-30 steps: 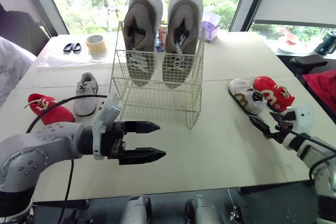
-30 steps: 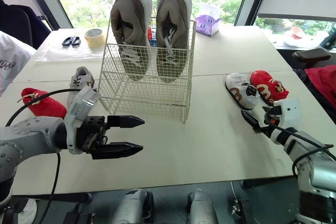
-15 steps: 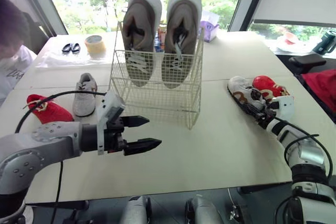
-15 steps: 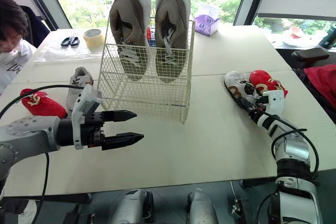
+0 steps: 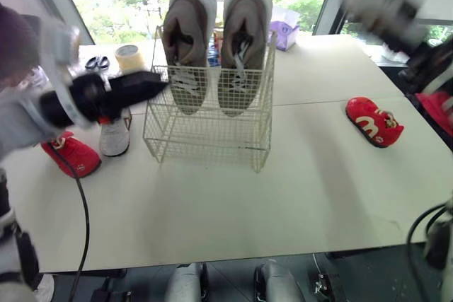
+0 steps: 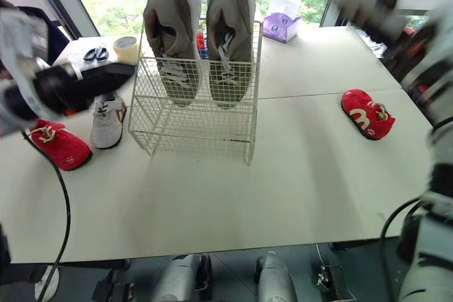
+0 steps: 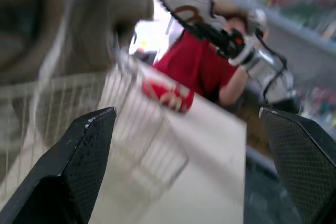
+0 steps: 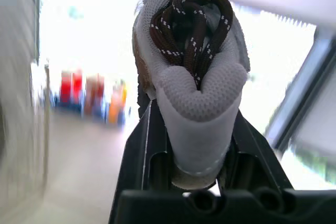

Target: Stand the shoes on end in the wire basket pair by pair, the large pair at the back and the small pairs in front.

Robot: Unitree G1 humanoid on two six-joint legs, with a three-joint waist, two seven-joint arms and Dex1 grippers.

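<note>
While right tool point(image 8: 192, 129) grips the small white shoe point(image 8: 192, 85) high, presumably to clear the wire basket point(image 5: 205, 132), left tool point(image 7: 187, 110) hovers wide apart at its nine o'clock.

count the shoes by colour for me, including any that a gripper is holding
taupe shoes, in the wire basket: 2
red shoes: 2
white shoes: 2, counting the brown-laced shoe held by the right gripper
total: 6
</note>
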